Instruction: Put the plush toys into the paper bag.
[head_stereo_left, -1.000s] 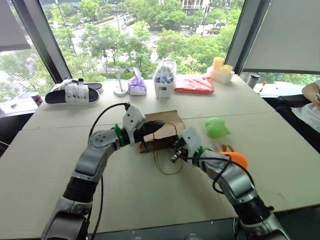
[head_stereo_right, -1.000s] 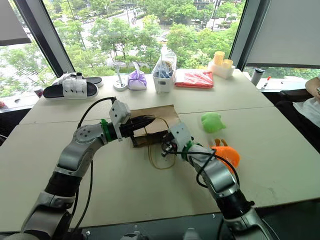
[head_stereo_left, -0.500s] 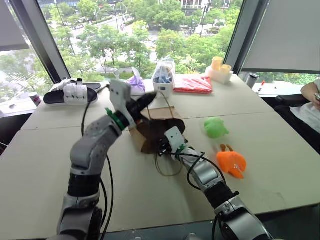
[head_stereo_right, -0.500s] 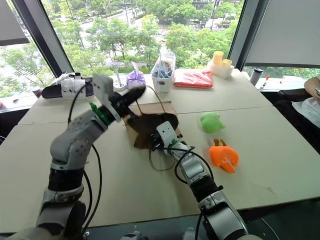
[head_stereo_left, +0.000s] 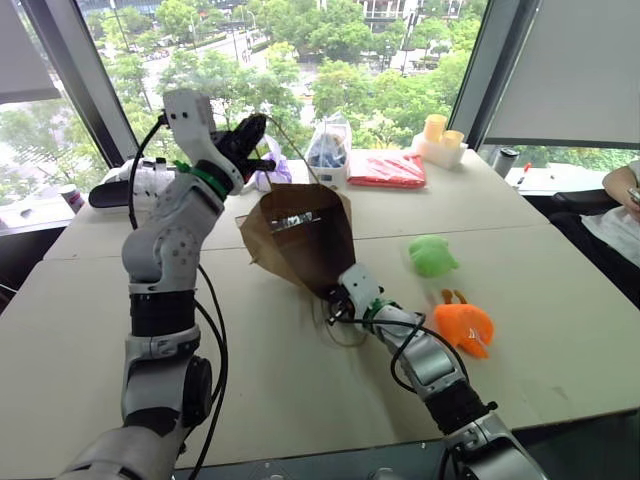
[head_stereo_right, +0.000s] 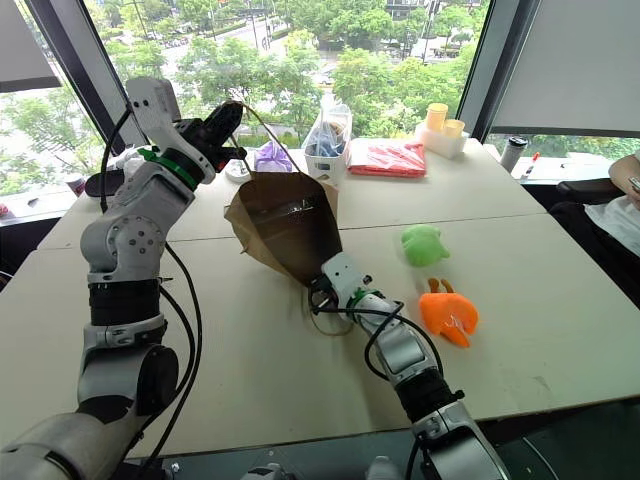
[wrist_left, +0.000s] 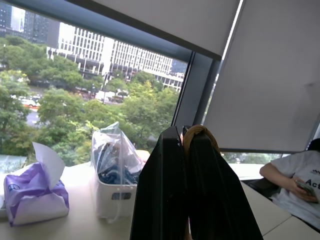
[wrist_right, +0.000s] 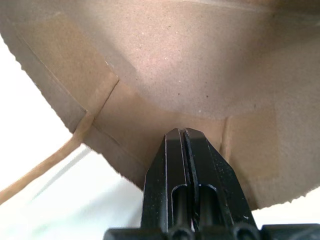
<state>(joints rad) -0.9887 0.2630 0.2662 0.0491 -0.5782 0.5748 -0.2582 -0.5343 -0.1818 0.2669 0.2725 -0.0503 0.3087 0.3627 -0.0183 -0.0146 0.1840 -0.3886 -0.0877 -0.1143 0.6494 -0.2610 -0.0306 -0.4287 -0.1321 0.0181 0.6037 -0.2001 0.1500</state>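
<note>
Kraft paper bag (head_stereo_left: 300, 240): lifted off the table since a second ago, hanging by its string handle (wrist_left: 200, 134) from the closed left gripper (head_stereo_left: 252, 135). Right gripper (head_stereo_right: 322, 290), closed, is at its low edge. Green toy (head_stereo_left: 432, 255) and orange toy (head_stereo_left: 463, 327): unbagged, on table to the right.

The bag (head_stereo_left: 300, 240) hangs over the table (head_stereo_left: 560, 330), between the 2 arms. Right of it lie 2 toys (head_stereo_left: 433, 255) (head_stereo_left: 463, 327), 1 nearer. Behind, clutter lines the window.
</note>
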